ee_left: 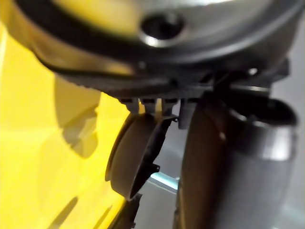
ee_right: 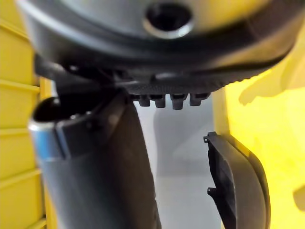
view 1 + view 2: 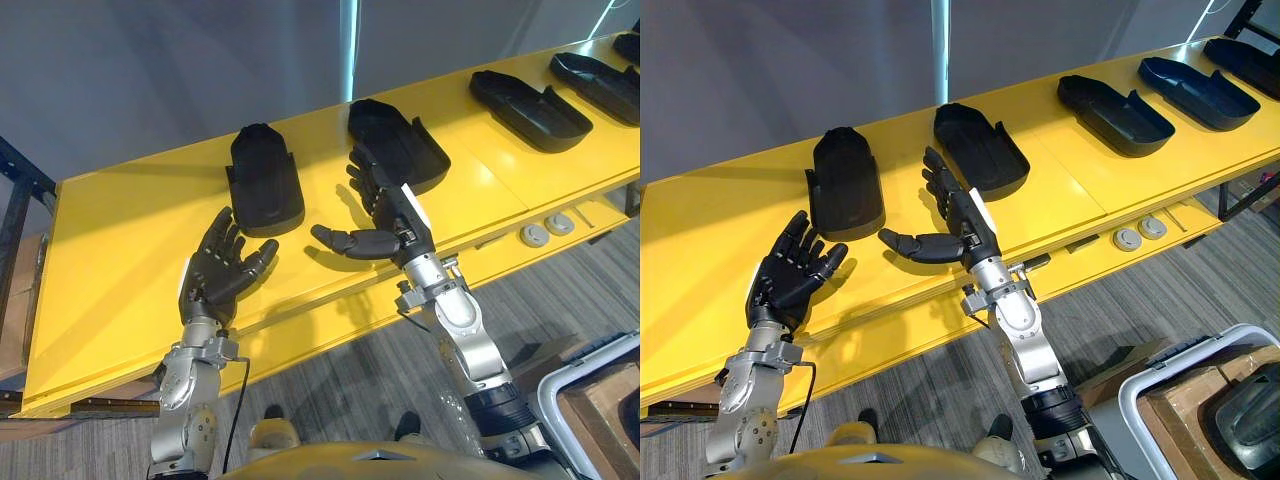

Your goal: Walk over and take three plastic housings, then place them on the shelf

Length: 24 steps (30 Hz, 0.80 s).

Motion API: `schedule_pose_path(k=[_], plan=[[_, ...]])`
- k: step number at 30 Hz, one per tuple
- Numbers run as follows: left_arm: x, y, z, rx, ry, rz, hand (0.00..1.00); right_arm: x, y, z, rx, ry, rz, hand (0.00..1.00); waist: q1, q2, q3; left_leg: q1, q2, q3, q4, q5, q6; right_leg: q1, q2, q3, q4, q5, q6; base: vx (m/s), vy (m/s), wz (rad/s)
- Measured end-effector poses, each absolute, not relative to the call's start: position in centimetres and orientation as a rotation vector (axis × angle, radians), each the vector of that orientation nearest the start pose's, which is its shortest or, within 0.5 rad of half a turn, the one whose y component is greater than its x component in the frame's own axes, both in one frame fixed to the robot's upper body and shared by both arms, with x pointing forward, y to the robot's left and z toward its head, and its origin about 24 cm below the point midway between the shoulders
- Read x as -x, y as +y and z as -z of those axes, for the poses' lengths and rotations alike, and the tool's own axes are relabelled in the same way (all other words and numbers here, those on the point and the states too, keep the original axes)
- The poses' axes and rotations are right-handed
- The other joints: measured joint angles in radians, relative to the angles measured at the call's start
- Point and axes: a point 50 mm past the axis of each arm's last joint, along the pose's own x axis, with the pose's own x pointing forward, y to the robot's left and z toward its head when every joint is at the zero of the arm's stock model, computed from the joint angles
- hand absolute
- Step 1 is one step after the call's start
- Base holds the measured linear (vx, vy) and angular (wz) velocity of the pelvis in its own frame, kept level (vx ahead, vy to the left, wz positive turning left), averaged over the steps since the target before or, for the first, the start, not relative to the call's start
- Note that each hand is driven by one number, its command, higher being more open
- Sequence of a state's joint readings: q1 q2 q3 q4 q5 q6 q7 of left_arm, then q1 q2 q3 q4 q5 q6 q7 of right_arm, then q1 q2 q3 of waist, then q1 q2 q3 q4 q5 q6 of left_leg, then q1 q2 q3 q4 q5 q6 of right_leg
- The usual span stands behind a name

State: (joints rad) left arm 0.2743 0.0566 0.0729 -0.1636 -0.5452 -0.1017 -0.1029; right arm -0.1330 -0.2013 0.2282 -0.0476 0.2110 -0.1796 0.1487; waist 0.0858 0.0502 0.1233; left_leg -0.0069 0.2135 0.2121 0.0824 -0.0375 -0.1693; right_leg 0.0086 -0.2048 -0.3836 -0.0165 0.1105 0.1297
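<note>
Housings of matte black plastic, long rounded shells, lie on the smooth yellow counter [image 3: 120, 250]: one housing [image 3: 262, 175] just beyond our left robot hand [image 3: 222, 268], a second housing [image 3: 400, 140] just beyond our right robot hand [image 3: 385, 215]. We see both with fingers spread, holding nothing. Well right of them, the farthest housing [image 3: 1252, 55] is cut off.

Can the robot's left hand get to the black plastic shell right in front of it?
Probably yes. The left hand hovers open above the yellow table. The nearest black housing lies just beyond its fingertips, with nothing between them to block the way.
</note>
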Motion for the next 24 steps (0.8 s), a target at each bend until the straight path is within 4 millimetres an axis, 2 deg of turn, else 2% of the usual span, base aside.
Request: schedule_pose_path(k=[8,11,14,17,19,20,21,22,24], plan=[[-19.6,19.2,-3.3,0.455,-0.049,-0.087,1.00,-26.5,-11.4,-9.5,-0.002,-0.305,-0.418,1.00,-0.004,0.001,-0.009,0.001,0.000,0.000,-0.003,0.003,0.001,0.000,0.000,0.000,0.000,0.001,0.001,0.00,0.000,0.00],[-19.5,19.3,-3.0,0.445,-0.025,-0.149,1.00,-26.4,-11.2,-9.3,-0.004,-0.299,-0.423,1.00,-0.004,0.000,-0.026,0.012,-0.002,0.001,-0.022,0.012,0.000,0.002,0.000,-0.001,-0.002,0.001,0.001,0.00,0.000,0.00],[-19.4,20.0,-3.0,0.370,-0.023,-0.288,1.00,-26.3,-11.2,-9.2,-0.009,-0.293,-0.422,1.00,-0.007,-0.002,-0.027,0.017,-0.002,0.000,-0.034,0.019,-0.001,0.005,0.002,-0.004,-0.003,0.001,0.001,-0.01,0.002,0.01],[-18.7,21.6,-3.3,0.289,-0.066,-0.517,1.00,-25.9,-11.1,-8.7,-0.018,-0.274,-0.413,1.00,-0.006,-0.002,-0.027,0.017,-0.002,-0.005,-0.037,0.021,-0.001,0.008,0.003,-0.010,-0.004,0.001,0.001,-0.01,0.005,0.06],[-17.8,23.2,-4.1,0.250,-0.132,-0.692,1.00,-25.8,-11.0,-8.4,-0.023,-0.264,-0.389,1.00,-0.002,-0.002,-0.028,0.016,-0.002,-0.016,-0.047,0.029,-0.002,0.012,0.004,-0.023,-0.006,0.000,0.000,0.00,0.003,0.14],[-17.5,23.6,-4.5,0.233,-0.151,-0.724,1.00,-25.8,-11.0,-8.4,-0.027,-0.264,-0.382,1.00,0.000,-0.003,-0.028,0.016,-0.002,-0.018,-0.053,0.033,-0.002,0.012,0.004,-0.026,-0.006,0.000,0.000,0.00,0.001,0.13],[-17.2,23.9,-5.3,0.228,-0.195,-0.752,1.00,-25.8,-11.0,-8.4,-0.032,-0.265,-0.369,1.00,0.005,-0.005,-0.029,0.017,-0.001,-0.022,-0.054,0.035,-0.003,0.012,0.006,-0.028,-0.006,0.000,0.000,0.00,0.003,0.09],[-17.0,24.0,-7.0,0.200,-0.275,-0.753,1.00,-25.9,-11.0,-8.4,-0.033,-0.265,-0.347,1.00,0.024,-0.007,-0.031,0.017,-0.001,-0.025,-0.054,0.036,-0.003,0.016,0.006,-0.032,-0.006,0.000,0.000,0.00,0.004,0.09],[-16.8,23.8,-8.8,0.185,-0.373,-0.732,1.00,-25.9,-10.8,-8.5,-0.024,-0.269,-0.335,1.00,0.028,-0.008,-0.032,0.019,-0.003,-0.033,-0.054,0.038,-0.002,0.026,0.003,-0.042,-0.007,0.000,0.000,-0.01,0.012,0.16]])
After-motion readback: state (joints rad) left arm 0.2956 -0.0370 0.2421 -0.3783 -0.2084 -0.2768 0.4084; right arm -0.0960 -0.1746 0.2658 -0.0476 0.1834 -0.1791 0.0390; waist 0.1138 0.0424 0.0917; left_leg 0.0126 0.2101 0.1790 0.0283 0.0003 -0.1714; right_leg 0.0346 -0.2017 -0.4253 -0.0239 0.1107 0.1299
